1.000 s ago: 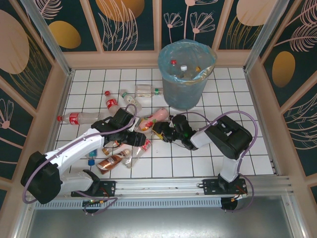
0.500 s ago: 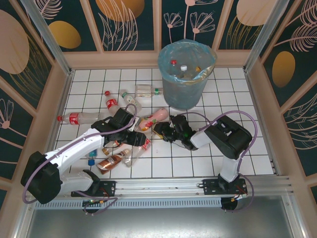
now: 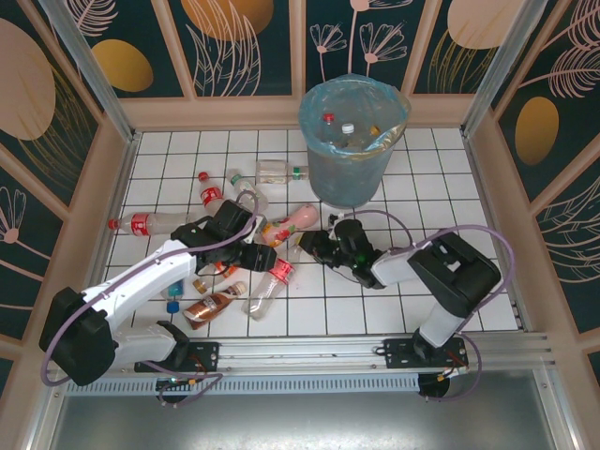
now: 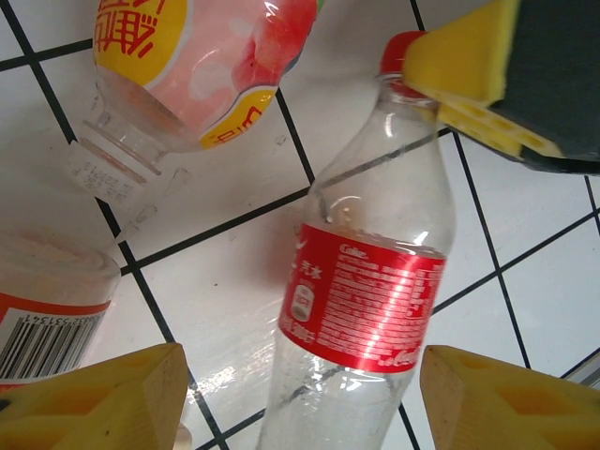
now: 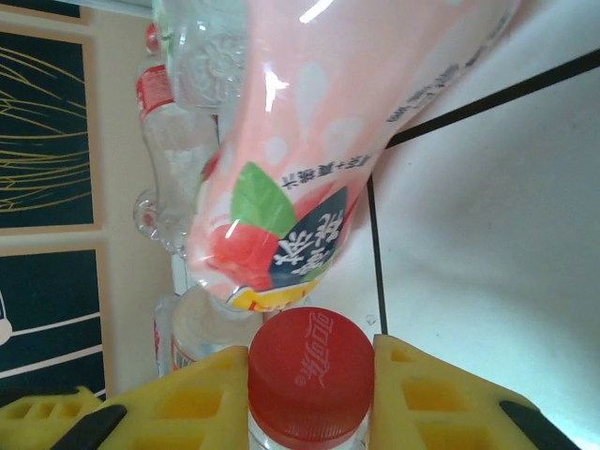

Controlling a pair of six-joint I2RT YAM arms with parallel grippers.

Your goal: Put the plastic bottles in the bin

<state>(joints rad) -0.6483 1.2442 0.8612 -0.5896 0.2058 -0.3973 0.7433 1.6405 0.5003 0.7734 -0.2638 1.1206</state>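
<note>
A clear plastic bottle with a red label (image 4: 366, 300) (image 3: 273, 284) lies on the tiled floor. My right gripper (image 5: 309, 394) (image 3: 307, 247) is shut on its red cap (image 5: 309, 370), yellow pads pressed on both sides. My left gripper (image 4: 300, 403) (image 3: 255, 257) hangs open over the same bottle's lower body, fingers apart from it on either side. A pink peach-label bottle (image 5: 347, 122) (image 3: 298, 218) lies just beyond the cap. The grey-blue bin (image 3: 352, 173), lined with a light-blue bag, stands at the back with several bottles inside.
More plastic bottles lie at the left: two red-label ones (image 3: 141, 223) (image 3: 211, 197), a clear one (image 3: 281, 171) near the bin, and a brownish one (image 3: 211, 305) near the front. Wooden walls (image 3: 94, 216) enclose the floor; a metal rail runs along the front.
My right gripper has shut on the red cap and that arm has shifted to the right. The red-label bottle has swung slightly. My left gripper stays open above it.
</note>
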